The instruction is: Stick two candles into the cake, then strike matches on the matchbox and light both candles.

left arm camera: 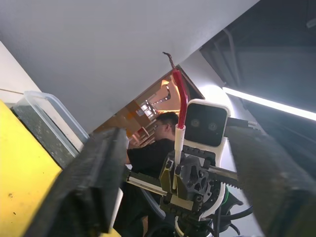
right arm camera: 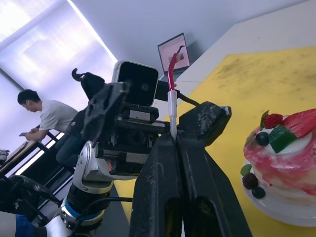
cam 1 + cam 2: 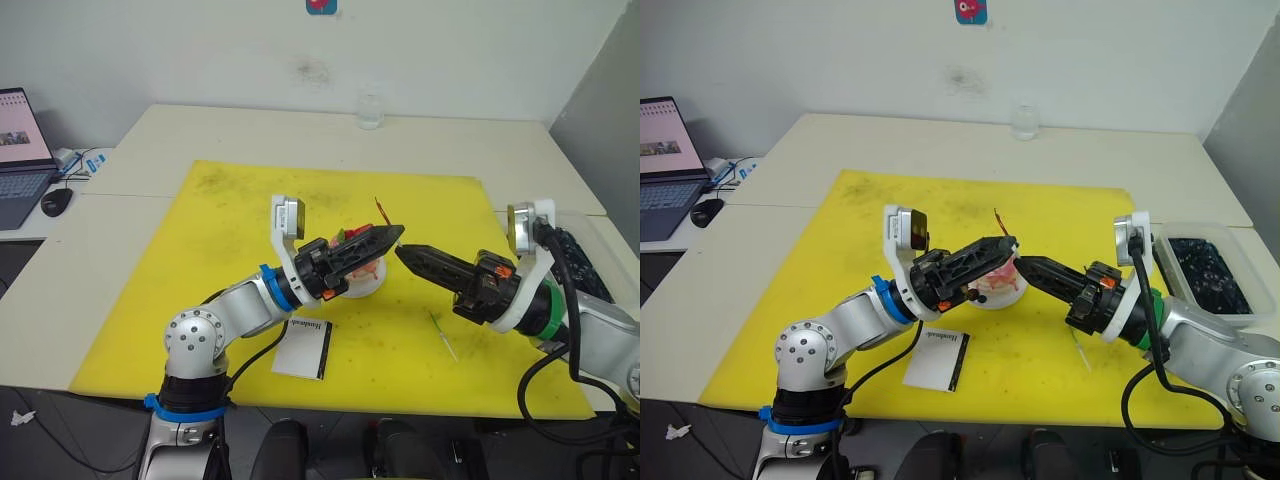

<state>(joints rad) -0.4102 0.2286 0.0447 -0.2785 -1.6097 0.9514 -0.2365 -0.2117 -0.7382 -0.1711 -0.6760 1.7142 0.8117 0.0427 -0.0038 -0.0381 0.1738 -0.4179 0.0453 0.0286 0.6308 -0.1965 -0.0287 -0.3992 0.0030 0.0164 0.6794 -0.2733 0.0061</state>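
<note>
Right hand [image 2: 174, 140] is pinched shut on the base of a thin red candle [image 2: 171, 74], centre frame; left hand [image 1: 173, 197] gapes wide, holding nothing. Candle looks light, waxy and snappable, so I'd keep the grip low on the white end.

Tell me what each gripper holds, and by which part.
The red candle, pinched at its white lower end by the right gripper; the left gripper holds nothing.

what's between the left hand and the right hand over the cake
A thin red-and-white stick, pinched upright in the shut right hand; the right wrist view shows it best. The left hand is open, facing it.
</note>
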